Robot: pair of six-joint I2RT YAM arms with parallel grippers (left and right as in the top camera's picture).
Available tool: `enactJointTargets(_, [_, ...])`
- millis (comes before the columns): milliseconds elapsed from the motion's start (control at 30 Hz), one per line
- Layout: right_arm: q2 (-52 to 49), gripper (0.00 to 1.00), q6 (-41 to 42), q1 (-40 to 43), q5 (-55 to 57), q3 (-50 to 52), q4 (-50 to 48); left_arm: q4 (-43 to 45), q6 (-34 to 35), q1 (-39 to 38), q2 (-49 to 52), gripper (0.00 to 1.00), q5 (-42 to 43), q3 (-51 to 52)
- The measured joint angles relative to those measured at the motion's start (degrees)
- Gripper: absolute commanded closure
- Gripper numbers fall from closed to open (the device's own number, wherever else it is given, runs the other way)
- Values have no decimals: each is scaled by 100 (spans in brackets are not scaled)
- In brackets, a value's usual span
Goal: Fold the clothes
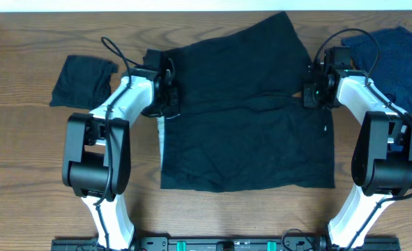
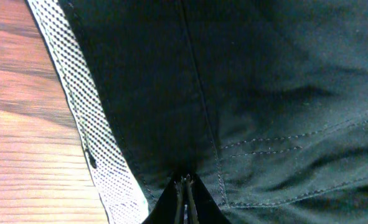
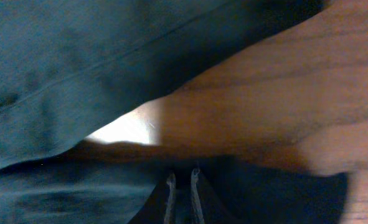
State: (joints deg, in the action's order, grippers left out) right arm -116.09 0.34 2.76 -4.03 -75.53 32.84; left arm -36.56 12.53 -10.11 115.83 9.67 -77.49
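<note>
A large black garment (image 1: 247, 132) lies spread in the middle of the table, its upper half creased across the middle. A pale grey-white mesh strip (image 1: 160, 132) shows along its left edge, and also in the left wrist view (image 2: 78, 99). My left gripper (image 1: 169, 94) is at the garment's left edge, its jaws (image 2: 185, 182) shut on the black fabric (image 2: 264, 93) beside the strip. My right gripper (image 1: 309, 90) is at the garment's right edge, its jaws (image 3: 180, 175) close together with dark fabric (image 3: 59, 81) between them.
A small folded black garment (image 1: 84, 80) lies at the far left. A crumpled navy blue garment (image 1: 394, 45) lies at the back right, behind my right arm. Bare wooden table (image 1: 24, 153) surrounds the garments.
</note>
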Motion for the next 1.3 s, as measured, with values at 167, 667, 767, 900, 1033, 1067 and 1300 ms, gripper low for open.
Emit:
enactJointTargets(167, [0, 96, -232, 0, -308, -7, -299, -22, -109, 221, -20, 94, -7, 0])
enactJointTargets(667, [-15, 99, -396, -42, -809, -28, -1871, 11, 105, 282, -1779, 94, 262, -275])
enactJointTargets(767, [-142, 99, -396, -72, -796, -46, -1943, -389, 149, 284, -1843, 94, 260, -299])
enactJointTargets(900, [-527, 99, -398, -76, -741, -50, -2144, -903, 210, 282, -1775, 94, 260, -286])
enactJointTargets(1033, [-684, 99, -413, -72, -758, -142, -2347, -1005, 229, 284, -1773, 94, 260, -282])
enactJointTargets(1067, [-693, 99, -417, -72, -761, -160, -2330, -1021, 229, 284, -1773, 94, 258, -278])
enactJointTargets(1300, [-678, 99, -435, -76, -662, -323, -1735, -1464, 232, 284, -1773, 94, -149, -223])
